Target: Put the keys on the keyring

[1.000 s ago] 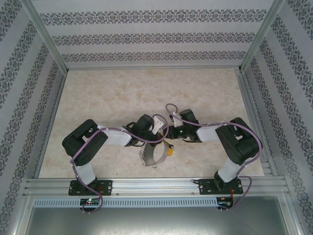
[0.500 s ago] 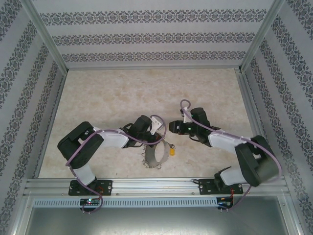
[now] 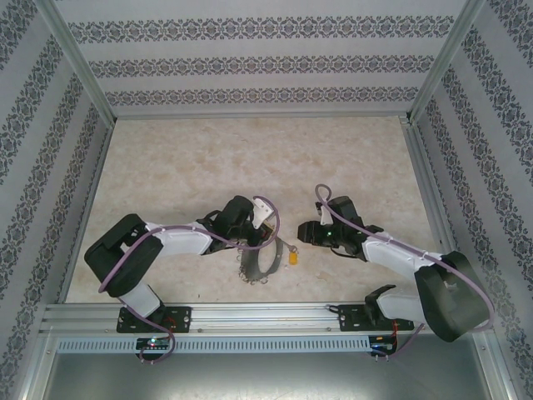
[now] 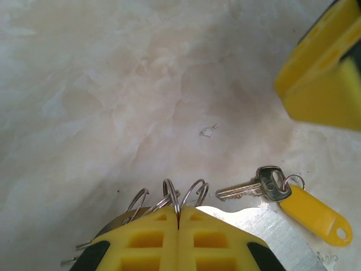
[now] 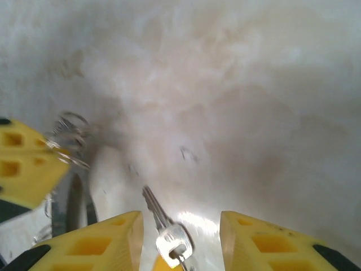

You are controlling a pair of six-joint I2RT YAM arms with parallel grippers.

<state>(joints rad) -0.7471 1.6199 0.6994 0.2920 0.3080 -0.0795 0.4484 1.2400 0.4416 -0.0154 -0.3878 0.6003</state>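
Now the right gripper [image 3: 305, 234] has backed off toward its own side, fingers parted and empty. It leaves the small silver key with its yellow plastic tag [image 4: 254, 188] flat on the marbled table [image 3: 208, 158], just beside the large thin grey metal hoop [image 3: 260, 265]. The left gripper [image 4: 178, 217] stays clenched on the hoop's rim. Whether the key is actually threaded on is unclear, so the task may be unfinished.

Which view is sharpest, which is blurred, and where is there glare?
Left wrist view: the key is sharp, with glare on the keyring. Right wrist view: soft throughout, with glare on the table beside the key. Top external view: evenly lit, crisp.
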